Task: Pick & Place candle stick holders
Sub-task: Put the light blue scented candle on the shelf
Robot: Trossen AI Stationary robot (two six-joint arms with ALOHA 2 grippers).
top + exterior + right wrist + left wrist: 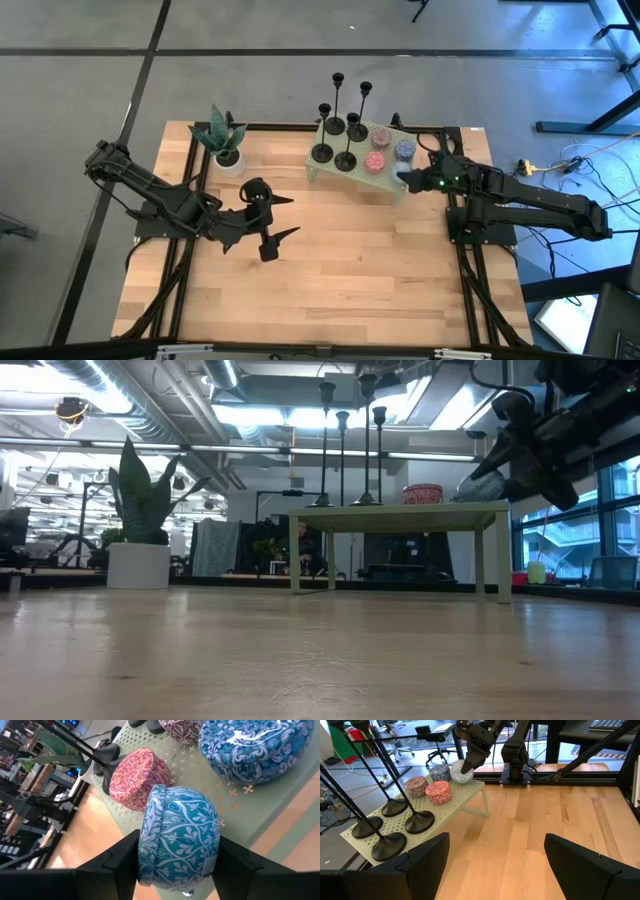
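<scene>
Four black candle stick holders (340, 140) stand by their round bases on a small pale green perforated stand (330, 172) at the table's far middle; they also show in the left wrist view (395, 827). My right gripper (177, 862) is at the stand's right near corner (405, 180), shut on a teal-and-white patterned round tin (180, 835). My left gripper (290, 216) hovers open and empty over the table left of centre, short of the stand (495, 860). My right gripper pinches the teal tin between its two fingers, one on each opposite side (145, 857). The fingers slant down from the table's right side (470, 760). The tin sits tilted over the stand's corner; whether it is clear of the stand top, I cannot tell.
Three more round tins, two red-patterned (378, 160) and one blue (403, 150), lie on the stand's right half beside the candlesticks. A potted plant in a white pot (226, 150) stands at the far left. Bare wood lies across the near half (350, 290).
</scene>
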